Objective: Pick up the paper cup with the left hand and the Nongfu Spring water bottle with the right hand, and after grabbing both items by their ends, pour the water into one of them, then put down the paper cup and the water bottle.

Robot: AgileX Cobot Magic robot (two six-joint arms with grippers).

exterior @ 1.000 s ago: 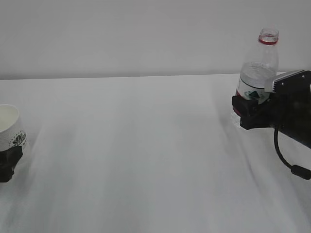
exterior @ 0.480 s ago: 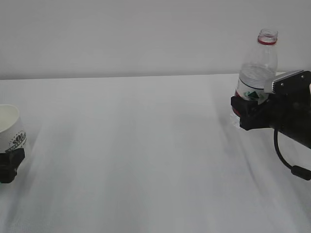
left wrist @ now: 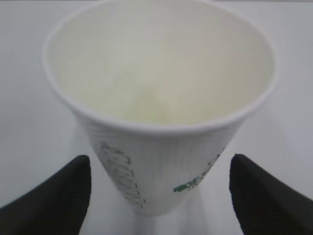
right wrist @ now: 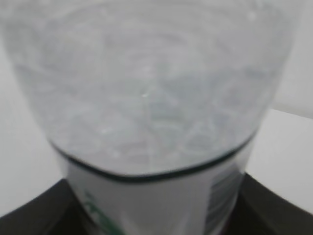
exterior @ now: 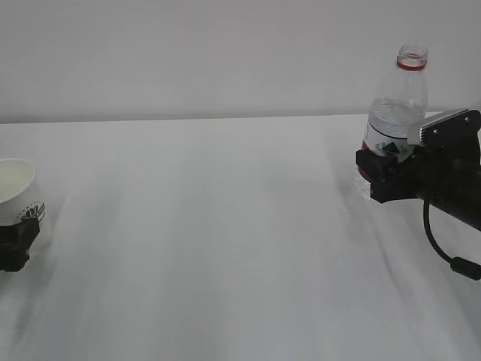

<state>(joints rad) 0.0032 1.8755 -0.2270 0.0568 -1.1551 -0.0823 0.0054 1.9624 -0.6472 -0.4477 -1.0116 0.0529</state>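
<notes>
Your left pincer [exterior: 13,244] is open around the paper cup [exterior: 16,192] low on its wall, at the far left of the desk [exterior: 225,248]; cup upright, mouth open upward. Your right pincer [exterior: 379,177] is clamped round the label band of the water bottle [exterior: 396,105], well apart from the cup on the desk's right side. Bottle upright, uncapped, its base hidden behind the pincer.

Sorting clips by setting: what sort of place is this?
Probably a lab test bench, not a home: a bare white table against a blank wall, holding only a paper cup and a water bottle.
</notes>
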